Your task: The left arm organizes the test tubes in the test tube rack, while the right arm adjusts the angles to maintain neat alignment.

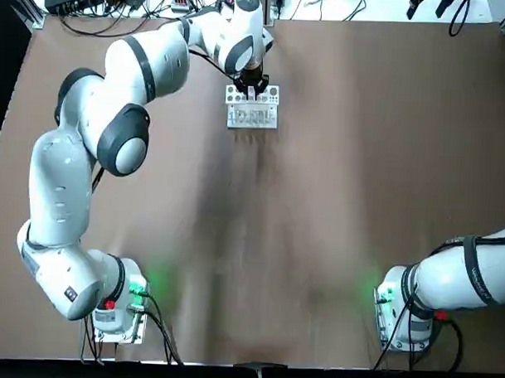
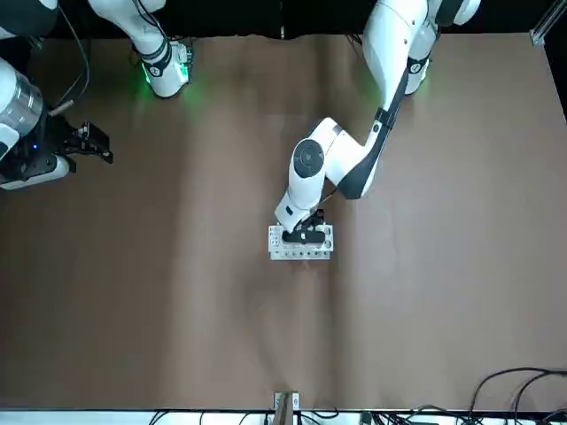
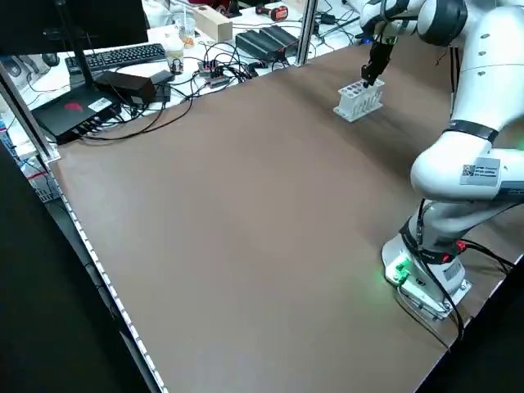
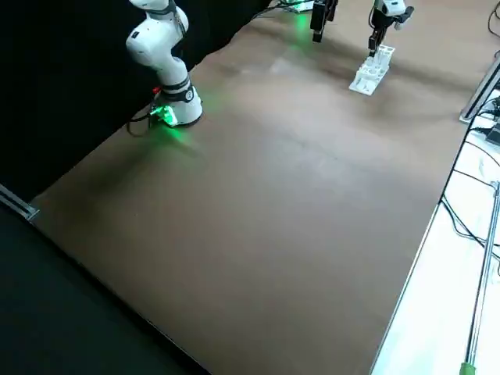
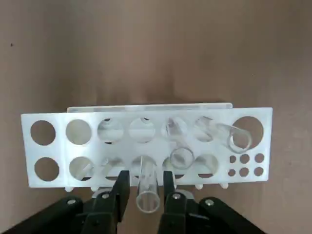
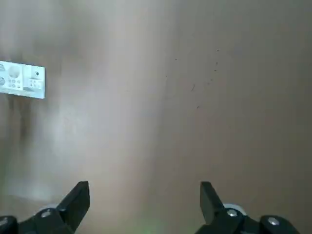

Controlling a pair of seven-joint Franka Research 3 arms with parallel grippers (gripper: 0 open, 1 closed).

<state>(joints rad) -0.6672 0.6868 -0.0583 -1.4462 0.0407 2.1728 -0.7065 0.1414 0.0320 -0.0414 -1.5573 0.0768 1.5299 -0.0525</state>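
Note:
The white test tube rack [image 1: 252, 106] [image 5: 58, 146] stands at the far middle of the brown table. My left gripper [image 5: 145, 178] [image 1: 254, 88] [image 2: 306, 232] hangs directly over the rack's near row, partly open around a clear test tube [image 5: 146, 191] that is partly down in a hole. Two more test tubes show in the rack: one [image 5: 229, 135] leans at an angle near the end hole, and another [image 5: 181, 157] sits beside the one between the fingers. My right gripper [image 6: 144, 195] [image 2: 89, 142] is open and holds nothing, hovering far off at the table's right side, with the rack [image 6: 22, 80] small in its view.
Cables and electronics [image 1: 118, 2] crowd the table's far edge. A keyboard [image 3: 115, 56] and black boxes [image 3: 82, 110] lie on the bench beyond it. The arms' green-lit bases [image 1: 120, 305] [image 1: 402, 314] stand at the near edge. Bare brown tabletop [image 1: 301, 224] stretches between them and the rack.

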